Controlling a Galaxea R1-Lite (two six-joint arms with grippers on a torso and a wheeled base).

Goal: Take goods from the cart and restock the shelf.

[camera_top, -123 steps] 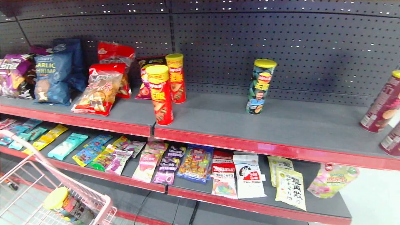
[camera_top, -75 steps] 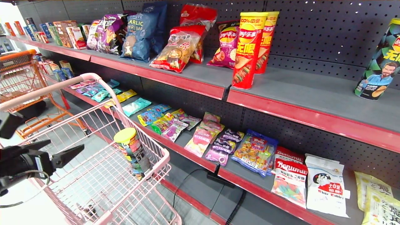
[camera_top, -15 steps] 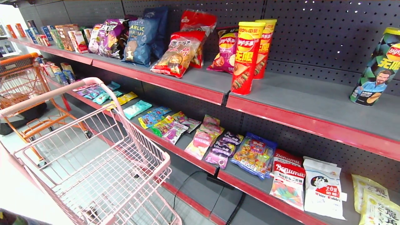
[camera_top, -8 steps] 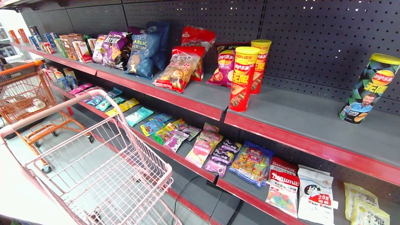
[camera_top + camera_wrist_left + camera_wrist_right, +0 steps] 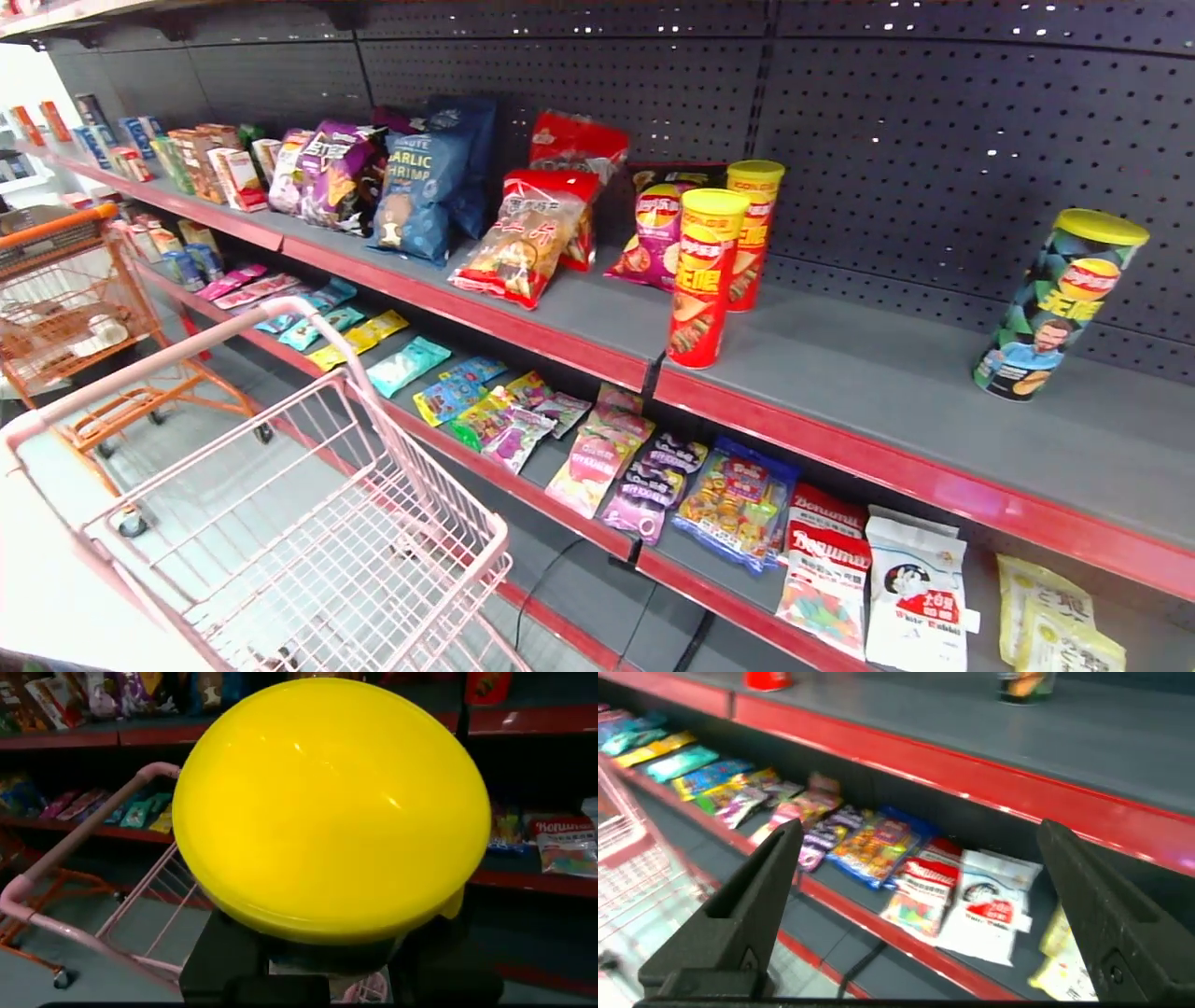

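Note:
A chip can with a yellow lid point(image 5: 332, 803) sits close before the left wrist camera, and my left gripper point(image 5: 318, 966) is shut on its body just under the lid. The pink cart point(image 5: 149, 369) stands at the lower left, with its handle point(image 5: 84, 840) behind the held can. My right gripper point(image 5: 920, 924) is open with nothing in it, facing the lower shelf of candy bags point(image 5: 878, 849). On the grey upper shelf point(image 5: 887, 392) stand a green chip can point(image 5: 1055, 308) and two red chip cans point(image 5: 700, 280).
Snack bags point(image 5: 523, 238) and boxes point(image 5: 224, 173) fill the upper shelf to the left of the red cans. Bare shelf lies between the red cans and the green can. An orange cart point(image 5: 56, 299) stands at the far left. A black cable point(image 5: 653, 597) hangs below the lower shelf.
The yellow-lidded can that stood in the pink cart 5 s ago, beside my open left gripper, has left the cart. The head camera has tilted up over the last second.

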